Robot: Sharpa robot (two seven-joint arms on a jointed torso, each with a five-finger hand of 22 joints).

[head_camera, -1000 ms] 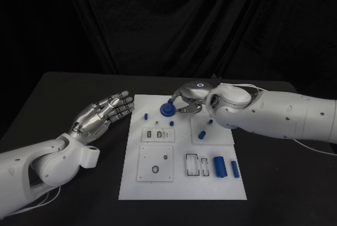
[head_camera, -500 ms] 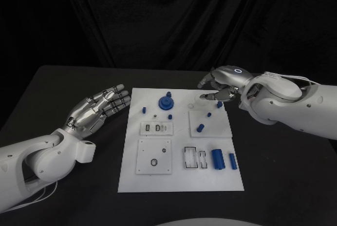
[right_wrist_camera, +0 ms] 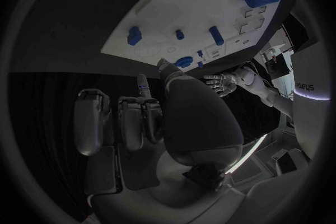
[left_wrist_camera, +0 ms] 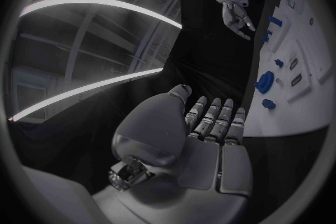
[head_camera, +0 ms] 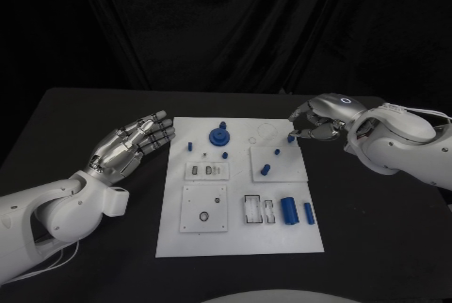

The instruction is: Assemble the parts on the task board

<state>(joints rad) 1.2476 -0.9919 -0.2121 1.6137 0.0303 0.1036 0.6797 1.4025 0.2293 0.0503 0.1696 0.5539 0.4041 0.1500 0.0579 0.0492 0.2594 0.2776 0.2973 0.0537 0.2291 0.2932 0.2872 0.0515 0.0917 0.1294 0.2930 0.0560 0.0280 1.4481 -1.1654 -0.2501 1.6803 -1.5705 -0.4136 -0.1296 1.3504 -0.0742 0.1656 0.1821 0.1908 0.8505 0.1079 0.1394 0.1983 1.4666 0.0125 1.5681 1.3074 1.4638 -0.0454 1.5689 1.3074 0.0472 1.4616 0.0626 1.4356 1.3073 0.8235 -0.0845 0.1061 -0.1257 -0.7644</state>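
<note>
The white task board lies in the middle of the black table. A round blue gear-like part stands near its far edge, with nothing touching it. My right hand hovers at the board's far right corner, fingers loosely curled downward and apart, holding nothing. A small blue piece sits just by its fingertips. My left hand is flat with its fingers stretched out, empty, over the table left of the board. From the left wrist view, the board, the gear and the right hand are visible.
Small blue pegs stand on the board's middle plates. Two blue cylinders lie near the right edge beside rectangular slots. A square plate with a ring sits at the near left. Black table surrounds the board.
My right hand let go of the blue gear, which now stands on the board, and drew back right to the far right corner. The left hand stayed put.
</note>
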